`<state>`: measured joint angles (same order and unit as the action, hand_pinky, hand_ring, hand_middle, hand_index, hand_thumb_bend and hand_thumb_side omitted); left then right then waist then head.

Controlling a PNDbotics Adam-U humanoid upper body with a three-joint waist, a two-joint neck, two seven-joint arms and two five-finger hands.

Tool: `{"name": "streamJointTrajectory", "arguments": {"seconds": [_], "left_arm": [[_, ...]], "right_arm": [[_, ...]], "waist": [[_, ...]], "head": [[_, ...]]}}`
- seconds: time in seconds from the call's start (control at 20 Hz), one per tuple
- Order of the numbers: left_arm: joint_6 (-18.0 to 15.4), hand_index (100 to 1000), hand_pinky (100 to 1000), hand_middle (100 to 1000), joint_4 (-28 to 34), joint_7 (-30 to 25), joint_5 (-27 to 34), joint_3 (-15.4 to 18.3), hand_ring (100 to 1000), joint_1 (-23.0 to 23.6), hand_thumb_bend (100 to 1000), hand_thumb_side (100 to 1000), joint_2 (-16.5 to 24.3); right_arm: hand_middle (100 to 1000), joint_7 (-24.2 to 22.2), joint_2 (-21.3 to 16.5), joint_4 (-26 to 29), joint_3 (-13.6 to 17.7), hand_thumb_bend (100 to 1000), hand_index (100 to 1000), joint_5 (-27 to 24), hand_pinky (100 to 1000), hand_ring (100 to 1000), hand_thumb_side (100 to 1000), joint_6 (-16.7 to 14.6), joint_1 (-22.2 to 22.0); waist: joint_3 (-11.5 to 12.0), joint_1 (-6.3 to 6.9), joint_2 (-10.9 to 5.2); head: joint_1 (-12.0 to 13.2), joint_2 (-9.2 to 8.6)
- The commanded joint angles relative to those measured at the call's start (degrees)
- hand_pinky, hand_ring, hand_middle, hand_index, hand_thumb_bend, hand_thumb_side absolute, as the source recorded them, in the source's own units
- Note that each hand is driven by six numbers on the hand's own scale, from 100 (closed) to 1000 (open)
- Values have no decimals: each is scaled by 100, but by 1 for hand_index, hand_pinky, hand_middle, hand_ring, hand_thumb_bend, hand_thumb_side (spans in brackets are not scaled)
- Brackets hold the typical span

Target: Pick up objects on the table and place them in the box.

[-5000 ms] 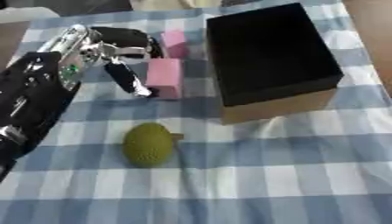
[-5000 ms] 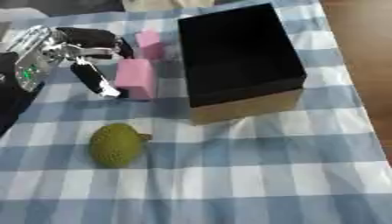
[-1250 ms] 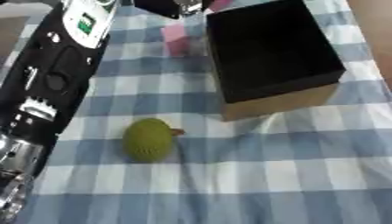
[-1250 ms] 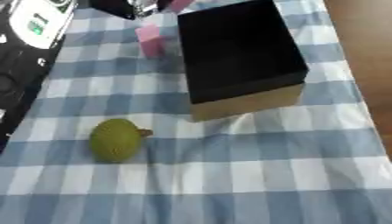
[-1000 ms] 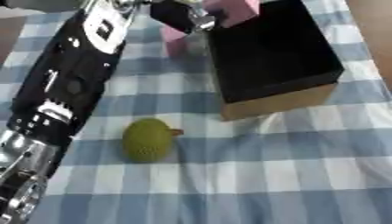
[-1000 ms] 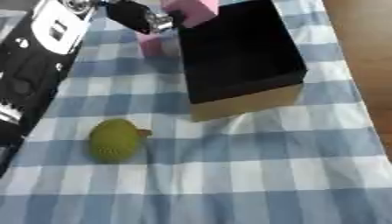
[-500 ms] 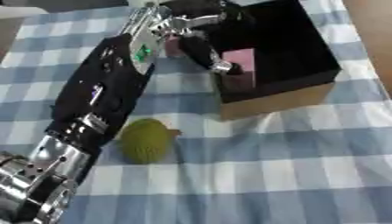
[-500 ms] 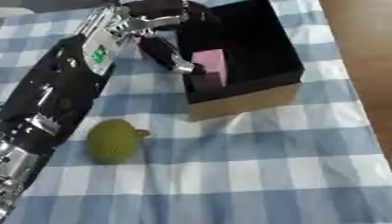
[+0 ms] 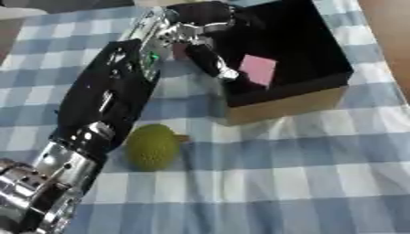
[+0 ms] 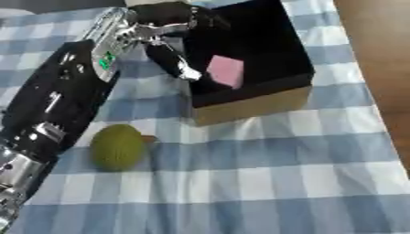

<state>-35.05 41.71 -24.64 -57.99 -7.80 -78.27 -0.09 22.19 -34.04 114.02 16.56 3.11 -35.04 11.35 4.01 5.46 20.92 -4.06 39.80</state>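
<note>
Black box (image 9: 320, 87) w/ tan outer wall holds a pink block (image 9: 258, 70), tilted, near its left wall. Left hand (image 9: 207, 55) over box's left rim, fingers straight, block just beside fingertips, contact unclear. Green fruit (image 9: 153, 147) on checked cloth (image 9: 304, 173), in front of box.

We see our black-and-silver left arm (image 9: 104, 114) stretched forward from the lower left corner, its left hand (image 9: 202, 43) with fingers (image 9: 210, 64) extended to the right, relaxed.

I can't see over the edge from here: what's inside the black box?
Inside the black box lies one pink block, close to the left hand. The rest of the visible floor looks dark and bare; the hand covers the box's far-left corner.
</note>
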Motion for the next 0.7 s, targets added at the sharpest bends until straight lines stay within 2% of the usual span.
{"name": "streamJointTrajectory", "arguments": {"seconds": [0.05,0.1,0.2,0.4,0.55,0.7], "left_arm": [[189,958,986,852,111,141,369,167,950,-151,313,633,275],[309,949,979,835,148,191,591,222,940,-186,257,634,400],[533,939,971,828,238,244,1034,298,934,-265,219,602,687],[868,931,960,832,353,289,1594,423,934,-361,221,564,1276],[934,933,955,833,283,325,1623,453,937,-370,248,534,1586],[829,937,952,837,207,321,1543,441,939,-318,272,537,1738]], "right_arm": [[471,-11,-101,58,52,100,903,-10,906,941,470,11,8],[470,-8,-104,58,60,100,904,7,906,941,470,13,-9],[469,4,-112,58,75,100,904,41,906,942,470,18,-38],[467,40,-125,58,96,100,904,111,907,940,470,7,-88],[465,59,-122,58,104,100,904,165,906,938,470,-21,-126],[459,73,-89,58,107,100,904,236,906,936,470,-62,-173]], "waist": [[30,2,-56],[44,12,-56],[65,33,-54],[86,55,-43],[81,58,-33],[50,35,-7]], "head": [[-16,55],[-30,60],[-51,67],[-90,54],[-111,8],[-139,-56]]}}
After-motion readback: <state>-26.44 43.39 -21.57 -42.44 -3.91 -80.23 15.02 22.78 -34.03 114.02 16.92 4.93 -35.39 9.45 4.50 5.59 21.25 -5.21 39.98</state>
